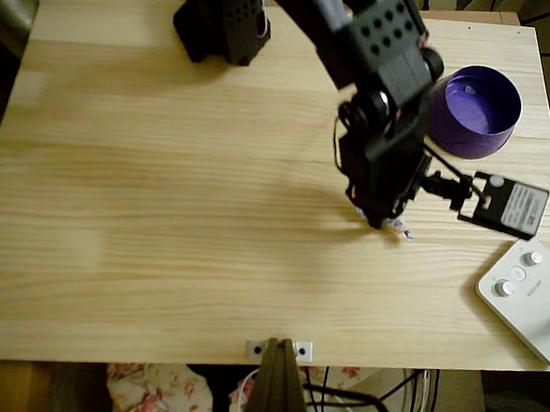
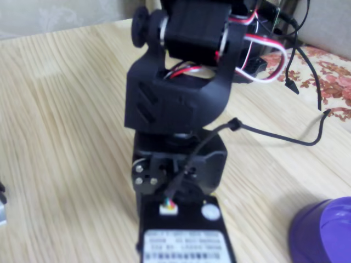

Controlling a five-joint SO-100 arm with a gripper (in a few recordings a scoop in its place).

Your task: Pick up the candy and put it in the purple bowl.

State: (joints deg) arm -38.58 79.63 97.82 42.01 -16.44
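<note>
Pinkish-white wrapper peeks out at the lower right of your jaws in the overhead view — the candy is held between them, perhaps angled toward the lower right. Whether the jaws stand apart, I cannot tell. The purple bowl waits upper right.
</note>
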